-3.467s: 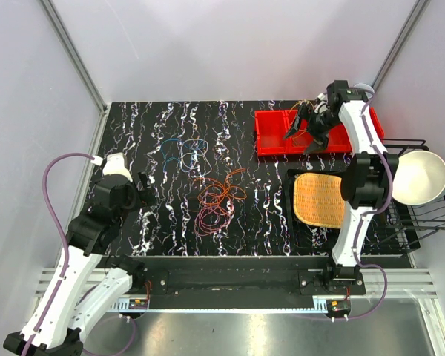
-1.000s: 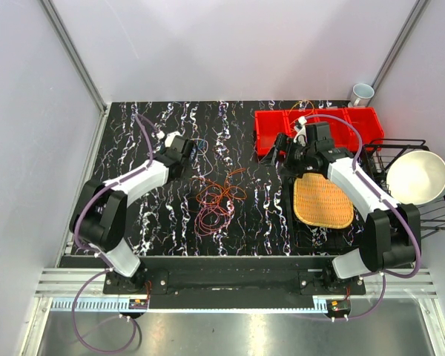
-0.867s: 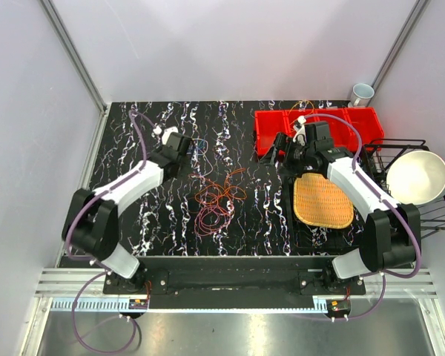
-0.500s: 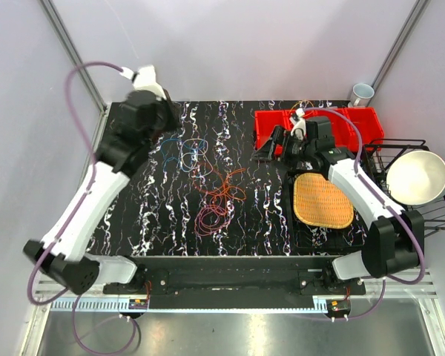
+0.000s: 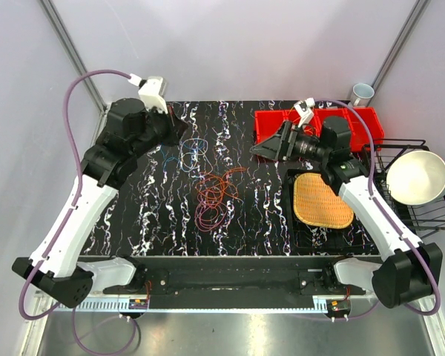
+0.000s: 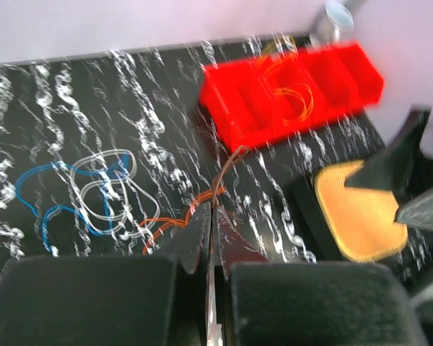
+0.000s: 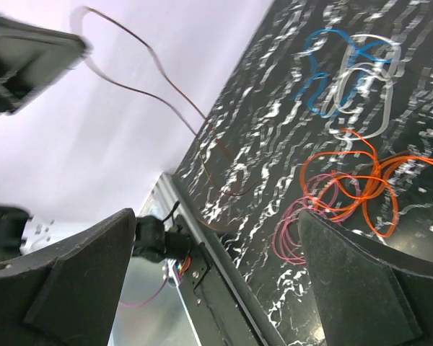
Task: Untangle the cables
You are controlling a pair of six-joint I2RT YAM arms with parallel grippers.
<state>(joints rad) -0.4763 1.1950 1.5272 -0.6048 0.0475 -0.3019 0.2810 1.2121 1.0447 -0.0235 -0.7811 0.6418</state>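
The cables lie mid-table: a blue and whitish loop [image 5: 188, 151], an orange-red tangle [image 5: 219, 188] and pink loops [image 5: 206, 218]. They show again in the wrist views, the blue loop [image 6: 40, 194], the orange tangle [image 7: 353, 180] and the pink loops [image 7: 296, 231]. My left gripper [image 5: 179, 130] is raised over the back left of the table. Its jaws [image 6: 211, 209] are shut on a thin brownish-orange cable [image 6: 227, 164], which hangs down to the table [image 7: 166, 94]. My right gripper [image 5: 268, 148] hovers left of the red bin, open and empty [image 7: 216, 216].
A red bin [image 5: 334, 119] at the back right holds yellow-orange wires [image 6: 297, 97]. A woven orange mat [image 5: 322, 200] lies on a black tray in front of it. A white bowl [image 5: 417, 176] sits on a wire rack at the right edge, with a cup [image 5: 363, 93] behind.
My left arm has risen from the table to the back left, drawing a thin cable up. My right gripper has left the bin and moved left toward the table's middle.
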